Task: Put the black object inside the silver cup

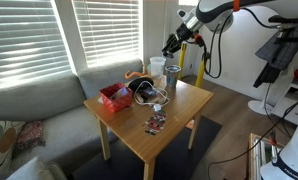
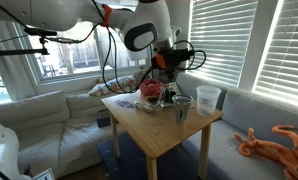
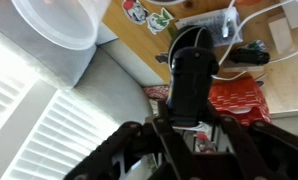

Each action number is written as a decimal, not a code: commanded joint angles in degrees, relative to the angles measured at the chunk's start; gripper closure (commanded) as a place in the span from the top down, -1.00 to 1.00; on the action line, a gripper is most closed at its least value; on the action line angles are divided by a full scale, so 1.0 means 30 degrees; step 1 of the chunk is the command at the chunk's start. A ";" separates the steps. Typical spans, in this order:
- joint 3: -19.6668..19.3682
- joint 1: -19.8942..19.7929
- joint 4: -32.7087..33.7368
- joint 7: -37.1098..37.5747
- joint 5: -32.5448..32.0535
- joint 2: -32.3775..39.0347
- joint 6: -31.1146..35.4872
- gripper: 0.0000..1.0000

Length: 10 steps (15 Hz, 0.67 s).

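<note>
Black object [image 3: 192, 75] clamped in the tool [image 3: 189, 122]; dropped now, seemingly off-centre, it may miss the silver cup [image 2: 181, 107] beneath the tool.

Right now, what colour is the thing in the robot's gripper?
Black: the object in the gripper shows best in the wrist view.

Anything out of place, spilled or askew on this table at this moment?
Nothing is spilled or tipped: the silver cup and white cup stand upright, though close to the table edge. The clutter includes a loose white cable tangled beside the red item. The gripper holds the black object.
</note>
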 commanded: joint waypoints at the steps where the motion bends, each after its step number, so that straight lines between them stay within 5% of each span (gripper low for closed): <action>1: -0.1487 0.0117 -0.1889 -0.1031 0.2513 -0.1193 0.2030 -0.77; 10: -0.2520 0.0520 -0.2133 -0.5695 0.8595 0.0552 0.2911 -0.77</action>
